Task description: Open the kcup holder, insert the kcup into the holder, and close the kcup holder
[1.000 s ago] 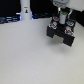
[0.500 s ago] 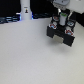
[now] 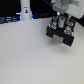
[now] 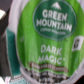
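Observation:
The kcup fills the wrist view: a green lid printed "Green Mountain Dark Magic" on a pale body, very close to the camera and seemingly held between my fingers. In the exterior view my gripper hangs directly over the kcup holder, a black boxy unit at the exterior view's right. Small green and pale spots show on top of the holder. At this size I cannot tell whether its drawer is pulled out. My fingers themselves are hidden in the wrist view.
A white bottle-shaped object stands at the back, toward the exterior view's left. Dark items line the back edge behind it. The white table top stretches in front of the holder.
Hardly anything differs; my gripper stays over the black holder, perhaps slightly lower than before.

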Controlling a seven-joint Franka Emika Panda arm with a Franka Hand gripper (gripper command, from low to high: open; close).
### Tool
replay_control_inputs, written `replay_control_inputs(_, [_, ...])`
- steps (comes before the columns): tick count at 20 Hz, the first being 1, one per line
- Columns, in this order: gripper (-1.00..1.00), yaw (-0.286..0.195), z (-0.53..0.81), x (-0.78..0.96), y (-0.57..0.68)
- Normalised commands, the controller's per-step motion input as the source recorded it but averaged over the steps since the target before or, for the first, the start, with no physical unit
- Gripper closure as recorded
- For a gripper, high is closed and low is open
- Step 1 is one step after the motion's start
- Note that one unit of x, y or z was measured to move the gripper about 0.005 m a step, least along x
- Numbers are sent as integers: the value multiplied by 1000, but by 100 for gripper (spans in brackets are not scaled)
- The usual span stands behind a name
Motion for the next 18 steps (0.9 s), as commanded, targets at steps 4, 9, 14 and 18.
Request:
replay_control_inputs(4, [100, 35, -141, -4, 67])
replay_control_inputs(9, [100, 39, -145, 8, 91])
replay_control_inputs(14, [100, 42, -113, 2, 100])
replay_control_inputs(18, [100, 40, -101, 16, 124])
